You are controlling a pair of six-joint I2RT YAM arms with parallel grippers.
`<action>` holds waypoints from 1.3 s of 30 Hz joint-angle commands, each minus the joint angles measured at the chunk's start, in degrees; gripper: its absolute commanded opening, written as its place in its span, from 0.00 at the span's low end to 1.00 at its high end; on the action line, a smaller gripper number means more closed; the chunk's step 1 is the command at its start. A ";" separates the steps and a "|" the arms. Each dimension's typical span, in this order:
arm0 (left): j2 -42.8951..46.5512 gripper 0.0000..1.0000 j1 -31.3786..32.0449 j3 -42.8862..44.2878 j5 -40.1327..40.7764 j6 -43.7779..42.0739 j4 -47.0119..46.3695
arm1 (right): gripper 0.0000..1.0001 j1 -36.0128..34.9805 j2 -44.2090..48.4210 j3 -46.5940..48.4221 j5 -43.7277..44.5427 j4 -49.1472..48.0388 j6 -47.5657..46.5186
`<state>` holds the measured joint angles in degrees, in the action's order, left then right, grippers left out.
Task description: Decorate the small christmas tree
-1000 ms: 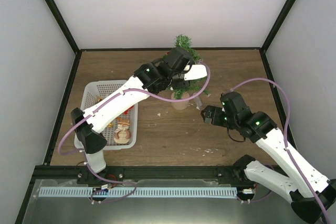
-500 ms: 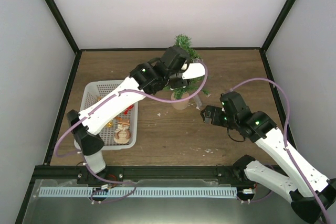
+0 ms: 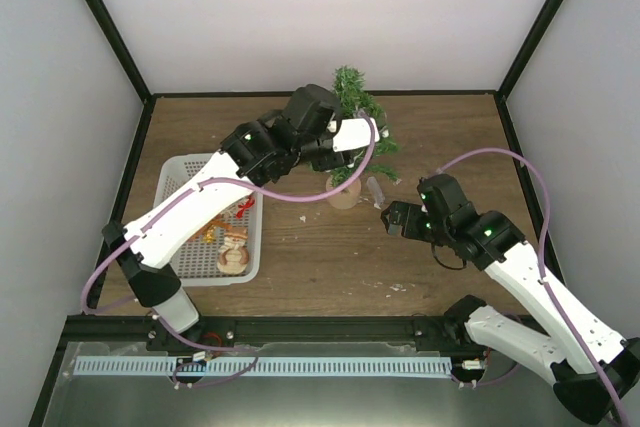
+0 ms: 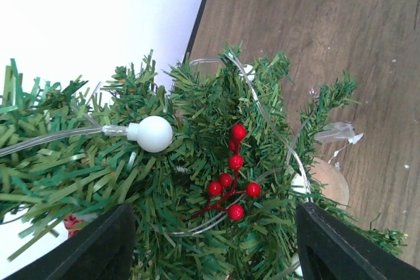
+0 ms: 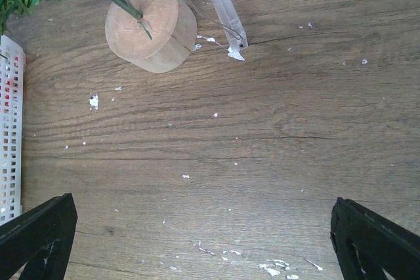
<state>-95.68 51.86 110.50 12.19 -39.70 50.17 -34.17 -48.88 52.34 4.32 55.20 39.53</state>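
Where the wooden table (image 3: 300, 257) runs toward the back wall, we list the small christmas tree (image 3: 352, 87), upright on its round tan base (image 5: 151, 24), to the right of the white basket (image 3: 168, 179).

- On the tree: a clear light string with a white bulb (image 4: 155, 134) and a red berry sprig (image 4: 231, 175) set among the branches.
- Beside the base: a clear plastic strip (image 5: 226, 11), touching or nearly touching it; white flecks lie scattered on the wood.
- Left gripper (image 4: 220, 244): over the tree's upper branches, fingers partly open and holding nothing. We cannot tell whether they brush the needles.
- Right gripper (image 5: 207, 237): near the base on its right side, above bare wood, fingers wide apart and empty.
- In the basket: a snowman-like figure (image 3: 233, 247) and other small ornaments, too small for us to name.
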 commanded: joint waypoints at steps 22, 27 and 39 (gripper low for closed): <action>30.39 0.65 -18.83 -29.89 -16.81 6.80 1.42 | 0.96 0.56 -1.11 4.88 2.57 1.15 -2.01; 33.11 0.58 -29.15 -36.16 -26.82 8.70 3.68 | 0.94 0.60 0.83 9.78 4.42 -2.48 -7.58; 31.10 0.52 -44.78 -52.27 -36.45 -1.88 8.95 | 0.94 0.60 1.42 10.05 0.51 -4.04 -9.60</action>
<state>-62.50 10.55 61.19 -19.79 -38.61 57.12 -33.95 -47.75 62.59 6.22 51.40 29.71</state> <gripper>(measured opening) 0.541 0.938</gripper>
